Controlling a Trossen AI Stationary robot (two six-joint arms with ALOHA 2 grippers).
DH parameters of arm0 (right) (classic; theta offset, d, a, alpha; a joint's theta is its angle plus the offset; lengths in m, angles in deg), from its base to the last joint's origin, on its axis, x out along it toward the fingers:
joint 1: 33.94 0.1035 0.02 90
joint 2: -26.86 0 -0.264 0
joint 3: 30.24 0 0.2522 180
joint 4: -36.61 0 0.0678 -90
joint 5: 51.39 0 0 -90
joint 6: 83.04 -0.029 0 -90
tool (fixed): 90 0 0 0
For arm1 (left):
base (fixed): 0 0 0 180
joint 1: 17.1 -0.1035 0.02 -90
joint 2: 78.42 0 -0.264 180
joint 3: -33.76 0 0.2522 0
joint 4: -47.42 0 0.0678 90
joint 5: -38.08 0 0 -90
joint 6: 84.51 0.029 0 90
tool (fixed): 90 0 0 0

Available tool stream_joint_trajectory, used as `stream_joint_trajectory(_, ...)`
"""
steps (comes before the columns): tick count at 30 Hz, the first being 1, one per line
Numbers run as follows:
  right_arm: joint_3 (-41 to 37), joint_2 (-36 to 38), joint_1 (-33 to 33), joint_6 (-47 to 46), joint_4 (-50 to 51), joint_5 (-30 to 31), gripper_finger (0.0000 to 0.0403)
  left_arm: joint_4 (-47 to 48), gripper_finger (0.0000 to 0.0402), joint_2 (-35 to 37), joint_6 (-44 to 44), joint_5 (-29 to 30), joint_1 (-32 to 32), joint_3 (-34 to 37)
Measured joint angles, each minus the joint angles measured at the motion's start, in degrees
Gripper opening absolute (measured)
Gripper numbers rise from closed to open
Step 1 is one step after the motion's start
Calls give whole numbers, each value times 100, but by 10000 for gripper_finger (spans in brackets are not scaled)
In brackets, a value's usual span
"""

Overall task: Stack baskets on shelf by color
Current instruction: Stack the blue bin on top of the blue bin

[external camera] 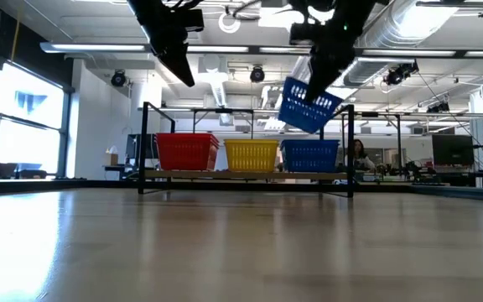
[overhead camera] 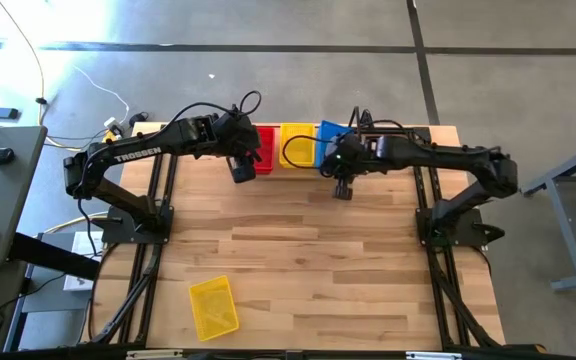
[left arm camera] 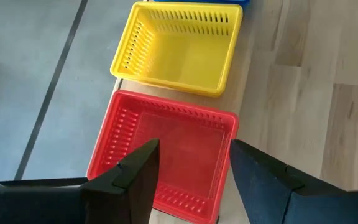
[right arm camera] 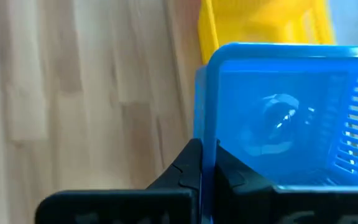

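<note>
Right gripper (external camera: 319, 82) is pinched tight on the rim of a blue basket (external camera: 309, 104) hanging tilted above the blue one on the shelf (external camera: 246, 174), looks light, stiff, kinda slippery so the rim's the spot, left gripper (left arm camera: 191, 174) empty and spread over the red basket (left arm camera: 166, 149).

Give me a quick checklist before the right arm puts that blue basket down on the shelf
1. Right gripper shut on held blue basket: ok.
2. Held basket level: not ok, tilted.
3. Blue stack on shelf is its colour match: ok.
4. Held basket lined up over that stack: ok.
5. Left gripper open and empty above red stack: ok.
6. Loose yellow basket remains on the table: not ok.
</note>
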Motion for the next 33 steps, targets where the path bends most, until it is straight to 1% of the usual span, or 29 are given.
stream_joint_trajectory(6, 0, -307, -249, 410, 125, 136, 0, -2, 184, 0, -33, -2, 2, 0)
stream_joint_trajectory(15, 0, -408, -583, 875, 122, 89, 0, -2, 184, 0, -172, -7, -1, 0)
stream_joint_trajectory(17, 0, -408, -658, 900, 123, 61, 0, -2, 184, 0, -172, -7, -1, 0)
stream_joint_trajectory(21, 0, -442, -806, 927, 105, -215, 0, -3, 184, 0, -172, -13, 0, 0)
stream_joint_trajectory(33, 0, -844, -919, 1050, 150, -209, 0, -10, 184, 0, -172, -17, 0, 0)
